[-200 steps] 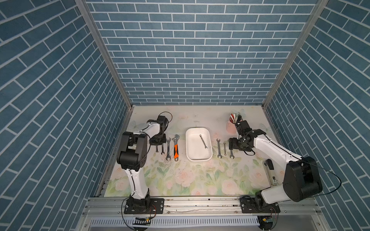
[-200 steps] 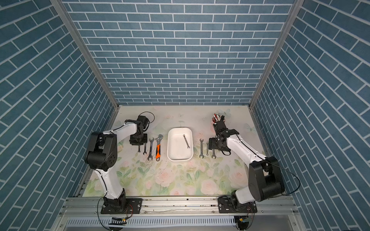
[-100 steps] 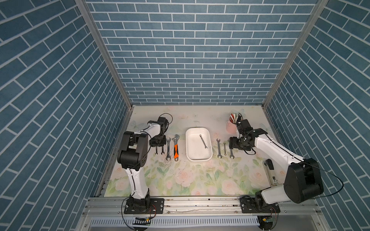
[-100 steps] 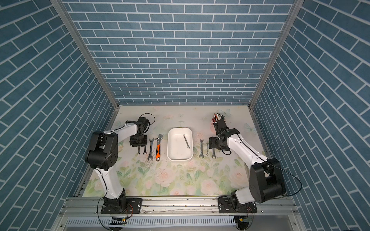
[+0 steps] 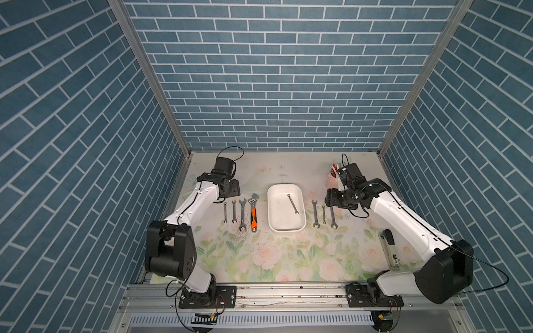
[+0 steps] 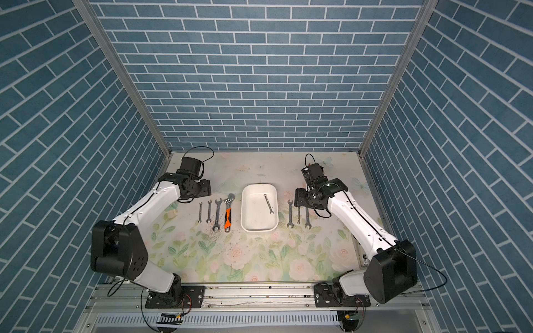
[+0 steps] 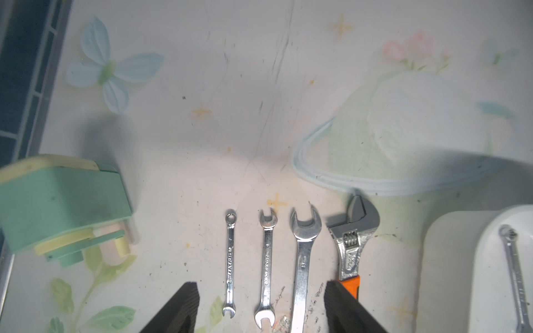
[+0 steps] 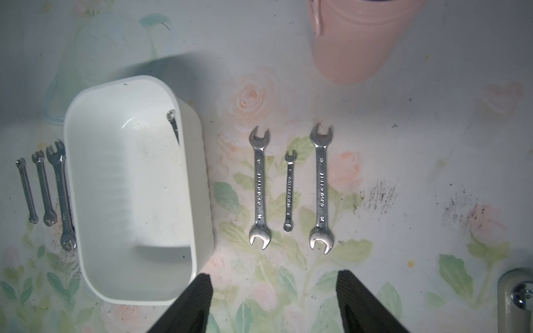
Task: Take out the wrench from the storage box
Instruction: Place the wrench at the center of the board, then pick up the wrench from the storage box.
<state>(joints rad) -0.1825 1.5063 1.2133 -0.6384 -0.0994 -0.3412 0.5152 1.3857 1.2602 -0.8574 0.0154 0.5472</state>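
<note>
Storage box (image 5: 281, 219): white, shallow, upright at mid-table (image 5: 274, 259), betw. two rows of tools.

Wrench (image 5: 292, 203): small, silver, flat on box floor, lying diag., ring end toward far wall. In right wrist view mostly hidden behind box wall. Not taken out.

Left claw (image 7: 261, 287): jaws wide apart, holding nothing. Positioned over the row on box's left side: 3 plain wrenches (image 7: 266, 268) + adj. wrench (image 7: 350, 250) w/ orange handle. All flat on table, parallel, apart from each other.

Right claw (image 8: 274, 275): jaws wide apart, holding nothing. Positioned over 3 wrenches (image 8: 288, 190) on box's right side, flat and parallel. Pink cup (image 8: 354, 43) stands near, further back.

Both claws apart from box and its wrench.
</note>
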